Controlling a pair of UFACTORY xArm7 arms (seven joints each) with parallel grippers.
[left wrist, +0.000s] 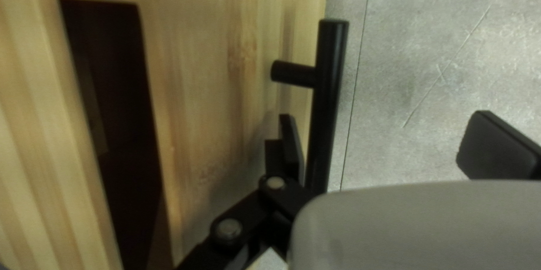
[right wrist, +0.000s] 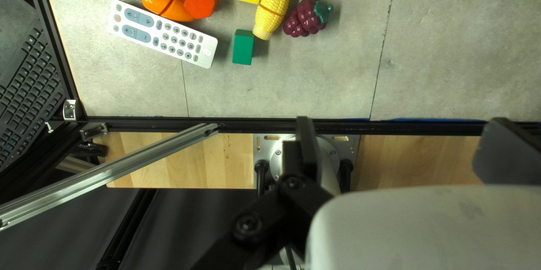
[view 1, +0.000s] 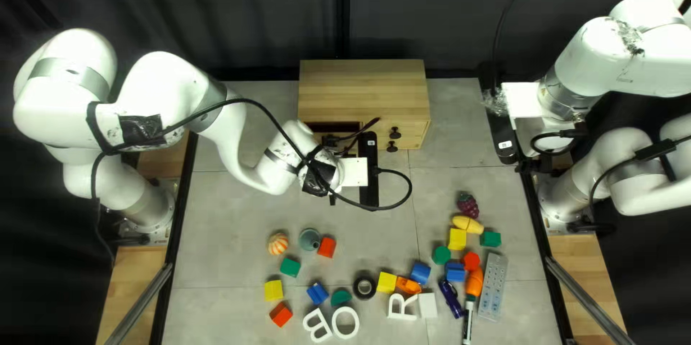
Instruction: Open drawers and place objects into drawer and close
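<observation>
A wooden cabinet stands at the table's far edge, two dark knobs on its front. My left gripper is at the left part of that front. In the left wrist view, a wooden panel carries a black bar handle, and a dark opening shows beside the panel. My left gripper stands open, one finger at the handle's panel side, the other well out over the table. My right gripper is raised near the table's right edge; in its wrist view the right gripper is open and holds nothing.
Blocks, white letters, a black ring and an orange-striped ball lie in the near half. Toward the right are a remote, toy corn, toy grapes, a toy carrot and pens. A cable loops over my left arm.
</observation>
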